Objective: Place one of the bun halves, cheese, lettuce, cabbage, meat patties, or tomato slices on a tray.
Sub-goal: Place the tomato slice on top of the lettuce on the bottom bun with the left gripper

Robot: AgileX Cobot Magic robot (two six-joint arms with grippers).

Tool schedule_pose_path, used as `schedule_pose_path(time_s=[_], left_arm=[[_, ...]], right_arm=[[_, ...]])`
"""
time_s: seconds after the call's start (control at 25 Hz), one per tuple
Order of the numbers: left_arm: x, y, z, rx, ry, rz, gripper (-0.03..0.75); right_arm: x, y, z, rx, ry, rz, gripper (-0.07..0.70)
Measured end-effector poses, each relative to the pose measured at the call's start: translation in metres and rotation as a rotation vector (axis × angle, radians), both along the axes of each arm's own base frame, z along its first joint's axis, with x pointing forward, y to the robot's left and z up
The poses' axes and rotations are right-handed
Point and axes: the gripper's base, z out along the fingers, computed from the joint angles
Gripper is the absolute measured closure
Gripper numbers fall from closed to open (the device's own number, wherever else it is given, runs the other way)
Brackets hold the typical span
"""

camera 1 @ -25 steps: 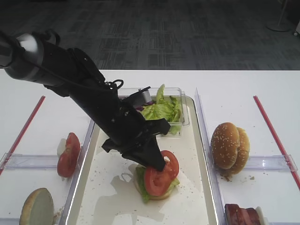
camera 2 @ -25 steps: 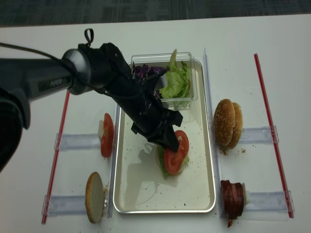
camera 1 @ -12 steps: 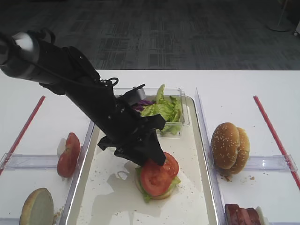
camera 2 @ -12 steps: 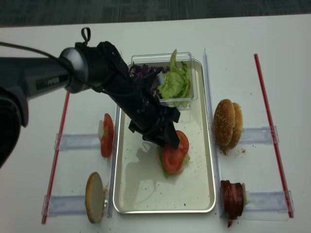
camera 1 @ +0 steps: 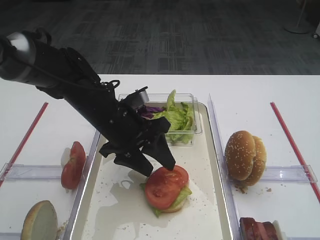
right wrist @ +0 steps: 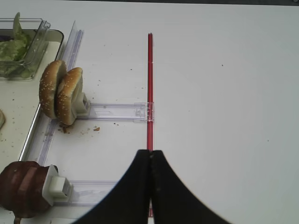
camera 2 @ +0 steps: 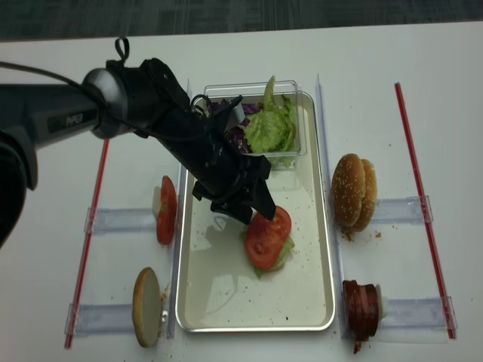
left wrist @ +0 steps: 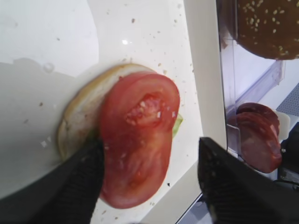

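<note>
Black and matte, the left gripper [camera 1: 156, 167] is hanging just above the stack in the tray [camera 1: 212, 165], its jaws spread apart with nothing between them. A second ago those same fingers were closed on the tomato slices [camera 1: 165, 184], which stood half on edge; now the gripper is lifting away toward the back left and the slices are lying flat and free. To my eye that means the release is done and this piece is delivered, so the arm only needs to clear out without dragging anything along.

From the left wrist view the tomato [left wrist: 138, 135] is showing as overlapping glossy red rounds with a paler, wet seed pocket near the middle. It is resting on a pale bun half [left wrist: 79, 126], with a bit of lettuce [left wrist: 176, 125] peeking out at the side. The whole stack is sitting in the middle of the crumb-speckled tray, slightly toward the near end.

Farther out, a clear tub [camera 1: 192, 112] at the tray's far end is holding green leaves and purple cabbage [camera 1: 150, 110]. Spare tomato slices [camera 1: 72, 165] are standing on the table to the left, seeded buns [camera 1: 245, 157] and meat patties [camera 2: 362, 308] to the right. The right gripper [right wrist: 150, 186] is hovering over bare table, its fingers pressed together on nothing.
</note>
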Motion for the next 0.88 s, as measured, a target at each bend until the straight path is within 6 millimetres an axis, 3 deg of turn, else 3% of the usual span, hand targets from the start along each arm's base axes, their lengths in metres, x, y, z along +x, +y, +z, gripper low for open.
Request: schedule_pose_path(time_s=[0.52,0.88], left_arm=[[0.002,0.003,0.001,0.003,0.001,0.0,0.282],[0.005,0.0,0.024,-0.029,-0.025,-0.01,0.281]], right_arm=[[0.0,0.0,0.0,0.0,0.0,0.0,0.595],[0.0,0.0,0.0,-0.002,0.0,0.001,0.595]])
